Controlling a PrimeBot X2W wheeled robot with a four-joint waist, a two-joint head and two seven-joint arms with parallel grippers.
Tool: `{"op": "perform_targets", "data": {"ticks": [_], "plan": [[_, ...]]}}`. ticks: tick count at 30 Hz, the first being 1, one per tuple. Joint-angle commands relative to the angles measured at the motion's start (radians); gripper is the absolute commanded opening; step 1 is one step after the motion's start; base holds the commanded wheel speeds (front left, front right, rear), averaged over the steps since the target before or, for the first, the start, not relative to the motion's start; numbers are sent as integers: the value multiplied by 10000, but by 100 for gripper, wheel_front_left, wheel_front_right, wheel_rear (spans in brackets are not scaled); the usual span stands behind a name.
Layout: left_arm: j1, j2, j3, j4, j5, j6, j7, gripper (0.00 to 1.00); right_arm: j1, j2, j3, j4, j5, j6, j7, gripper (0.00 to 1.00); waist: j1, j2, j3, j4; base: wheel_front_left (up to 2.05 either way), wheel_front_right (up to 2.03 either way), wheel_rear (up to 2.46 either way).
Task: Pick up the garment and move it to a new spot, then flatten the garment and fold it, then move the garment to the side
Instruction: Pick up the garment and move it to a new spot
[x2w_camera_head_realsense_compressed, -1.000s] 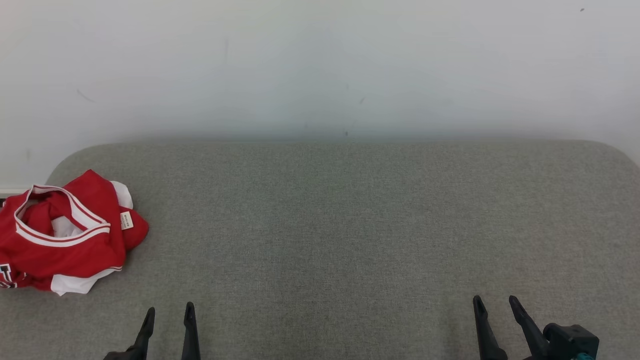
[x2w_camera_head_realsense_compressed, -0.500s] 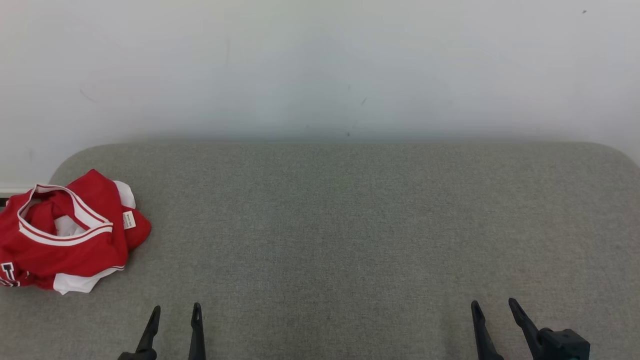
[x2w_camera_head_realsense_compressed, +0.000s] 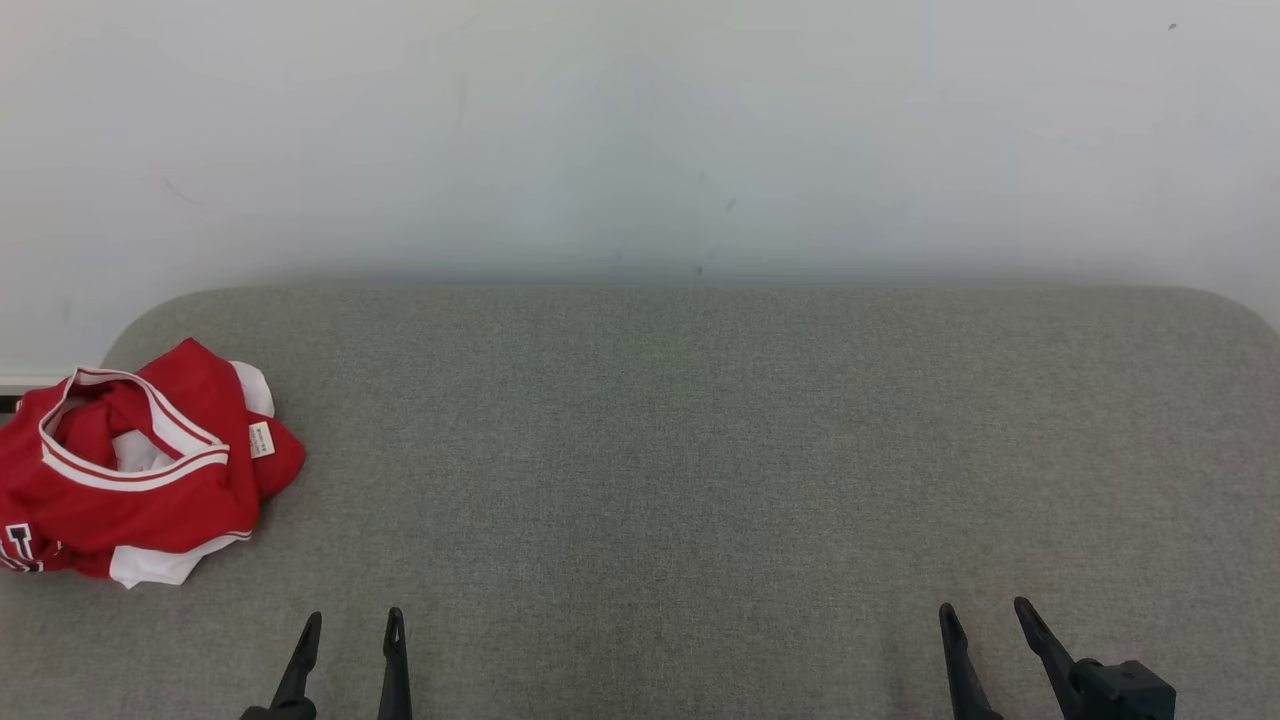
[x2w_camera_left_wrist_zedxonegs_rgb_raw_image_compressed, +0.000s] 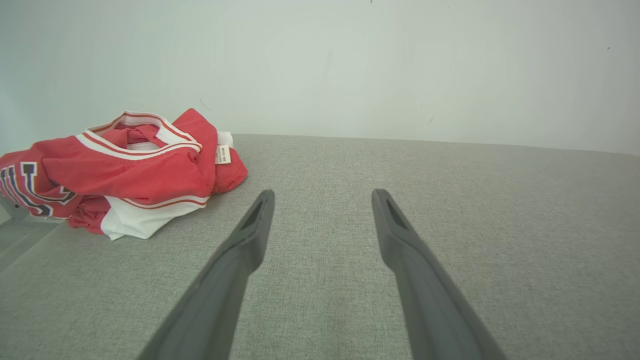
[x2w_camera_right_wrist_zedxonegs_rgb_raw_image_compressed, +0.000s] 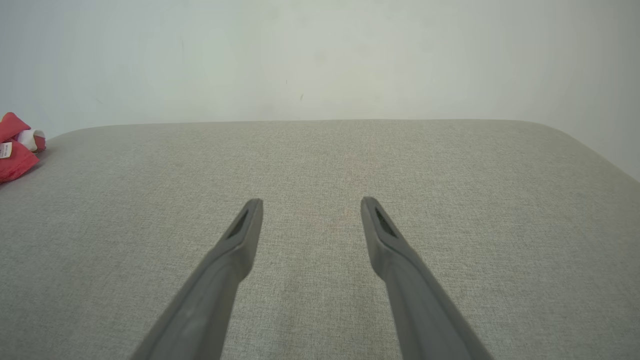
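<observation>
The crumpled red garment (x2w_camera_head_realsense_compressed: 140, 470) lies at the frame's left edge on the grey desk (x2w_camera_head_realsense_compressed: 700, 450); at the bottom, the left end effector (x2w_camera_head_realsense_compressed: 354, 616) and right end effector (x2w_camera_head_realsense_compressed: 982, 606) stand released, empty.

The crumpled red garment (x2w_camera_head_realsense_compressed: 150, 490), lying at nine o'clock in the head view, bears a small white tag (x2w_camera_head_realsense_compressed: 261, 439) at its three o'clock side with print too fine to read, and dark white-edged block letters (x2w_camera_left_wrist_zedxonegs_rgb_raw_image_compressed: 25, 184) at its nine o'clock edge, folded and illegible.
</observation>
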Motion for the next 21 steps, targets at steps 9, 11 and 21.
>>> {"op": "perform_targets", "data": {"ticks": [9, 11, 21], "plan": [[18, -2, 21, 26, -118, 50, -35, 100, 113, -22, -10, -12, -36, 32, -90, 100, 0, 0, -40, 213, 0, 0, 0], [25, -2, 4, 24, -144, 59, -35, 100, 138, -21, 5, -57, -63, 32, -126, 100, 0, 0, -53, 384, 0, 0, 0], [122, -2, 93, 108, -222, 70, -35, 100, 216, -22, 60, -19, 33, 33, -145, 100, 0, 0, -188, 1802, 0, 0, 0]]}}
